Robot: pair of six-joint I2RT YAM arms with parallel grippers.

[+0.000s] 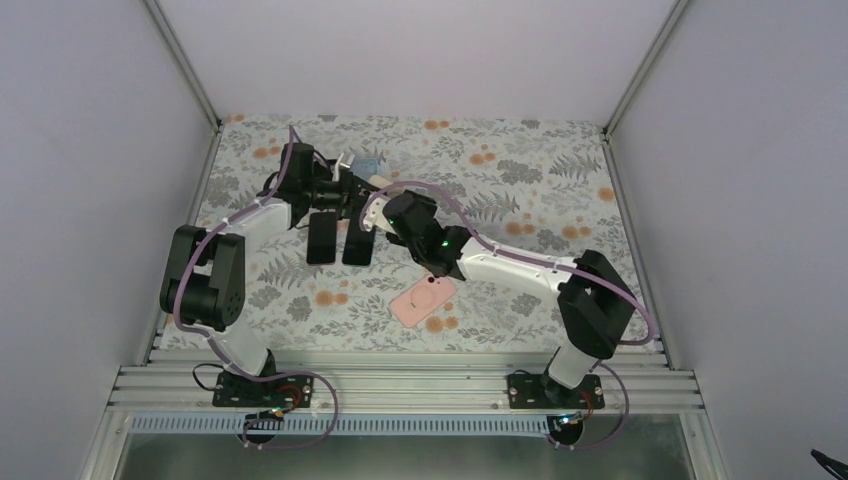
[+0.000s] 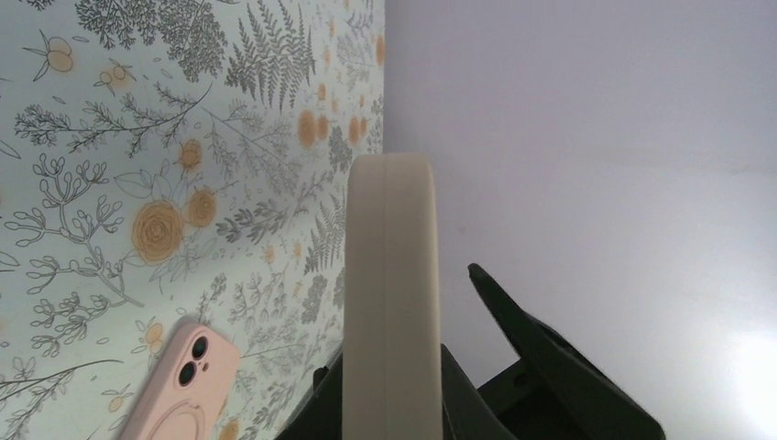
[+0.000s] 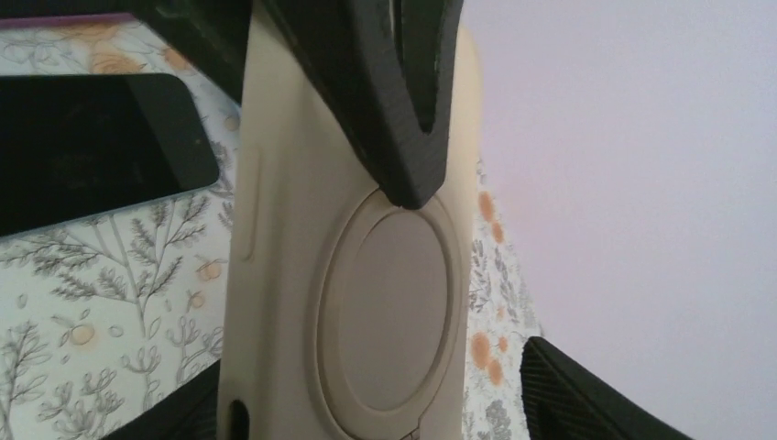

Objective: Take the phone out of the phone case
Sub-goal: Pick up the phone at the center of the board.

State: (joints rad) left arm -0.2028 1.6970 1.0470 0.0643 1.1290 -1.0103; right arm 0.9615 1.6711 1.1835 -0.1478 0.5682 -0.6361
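Observation:
My left gripper (image 1: 350,188) (image 2: 389,376) is shut on a cream phone case (image 1: 376,181) (image 2: 389,275) and holds it off the table, edge-on in the left wrist view. In the right wrist view the case's back (image 3: 366,302) shows its round ring, with a left fingertip (image 3: 403,137) pressed on it from above. My right gripper (image 1: 388,212) (image 3: 376,408) straddles the lower part of the case and is open, with a gap left at its right finger (image 3: 586,399). Whether a phone sits inside the cream case is hidden.
Two black phones (image 1: 322,238) (image 1: 357,242) lie side by side on the floral cloth under the grippers; one shows in the right wrist view (image 3: 92,147). A pink case (image 1: 425,300) (image 2: 179,385) with camera lenses lies nearer the front. A small blue-white object (image 1: 365,162) sits behind.

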